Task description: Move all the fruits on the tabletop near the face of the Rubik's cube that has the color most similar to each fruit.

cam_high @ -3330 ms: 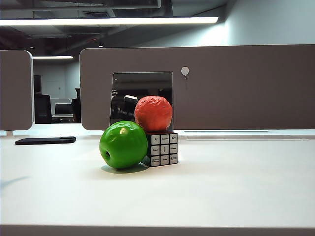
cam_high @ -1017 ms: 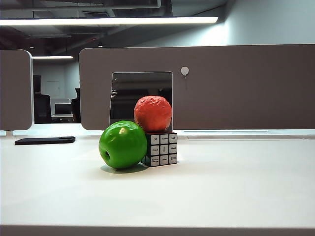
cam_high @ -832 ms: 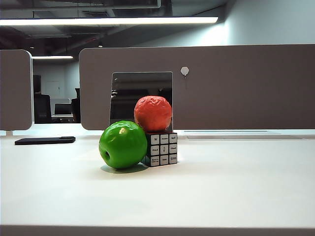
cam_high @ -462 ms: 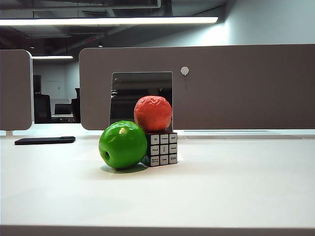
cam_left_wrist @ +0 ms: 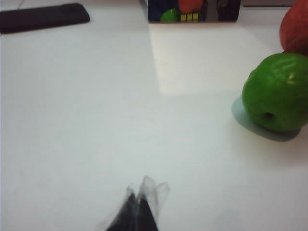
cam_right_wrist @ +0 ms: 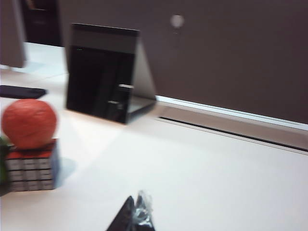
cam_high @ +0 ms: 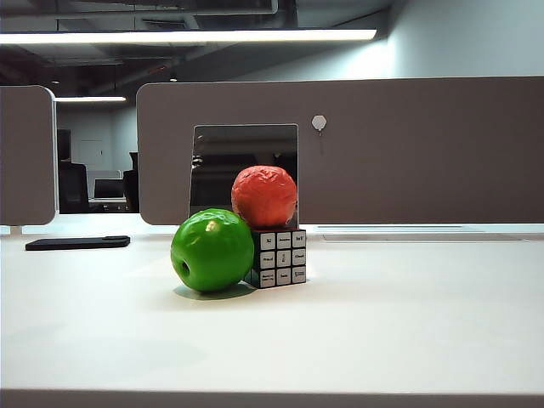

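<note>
The glossy green apple [cam_high: 212,251] rests on the white tabletop [cam_high: 382,323], pressed against the left side of the Rubik's cube [cam_high: 279,257], whose white printed face looks toward the camera. On top of the cube sits the orange-red fruit [cam_high: 264,196]. Neither arm shows in the exterior view. My left gripper [cam_left_wrist: 139,195] is shut and empty above bare table, well short of the apple [cam_left_wrist: 276,91]. My right gripper [cam_right_wrist: 137,207] is also shut and empty, off to the side of the cube [cam_right_wrist: 30,169] and the orange-red fruit [cam_right_wrist: 29,123].
A dark mirror panel [cam_high: 245,170] stands just behind the cube, leaning toward the grey partition [cam_high: 408,153]. A black phone [cam_high: 78,243] lies at the far left. A cable slot [cam_right_wrist: 231,130] runs along the partition's foot.
The apple, the orange-red fruit and the cube have kept still. No arm has come into the exterior view.
</note>
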